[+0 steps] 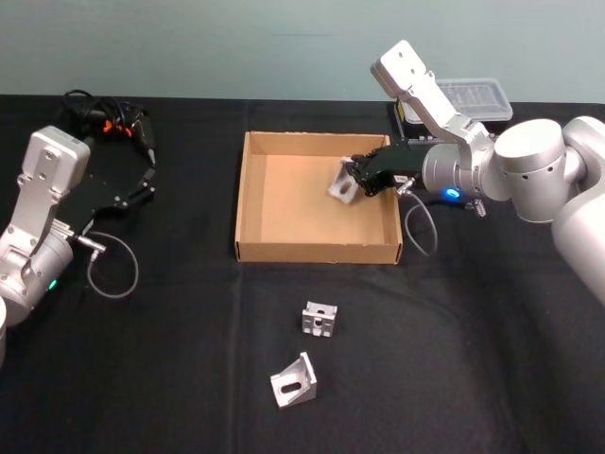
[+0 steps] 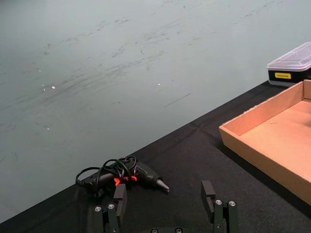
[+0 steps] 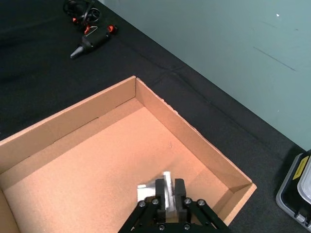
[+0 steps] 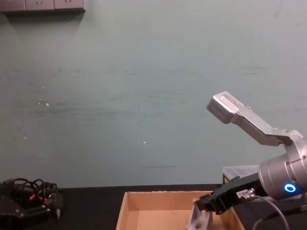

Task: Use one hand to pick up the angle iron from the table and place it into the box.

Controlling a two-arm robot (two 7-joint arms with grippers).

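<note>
- The angle iron (image 1: 342, 183) is pinched in the right end effector (image 1: 359, 178) and held tilted over the floor of the box (image 1: 317, 253), toward its right wall. Whether it touches the cardboard cannot be told.
- In the right wrist view the fingers (image 3: 179, 191) are pressed against the two faces of one flange, with bright metal showing between them.
- The piece is judged to be a small, rigid metal bracket. It would be dense for its bulk and would not give under a firm squeeze.
- Its smooth faces are judged slippery, so a hold across a flat flange and close to the corner is preferred. A hold far out on the flange could let the free leg swing the part.
- The ribbed or slotted side is best avoided, since pads would seat unevenly there.
- Little harm is expected from a low release. The metal is not fragile and the cardboard floor should give a little, though the bracket may tip onto another face.
- A second angle iron (image 1: 319, 320) and a third angle iron (image 1: 294, 380) lie on the tabletop (image 1: 142, 378) in front of the box. Each is apart from the other and from the box.
- The left end effector (image 2: 164, 194) is parked at the left of the tabletop with its fingers spread and nothing between them, near a black corded tool (image 2: 131, 177).
</note>
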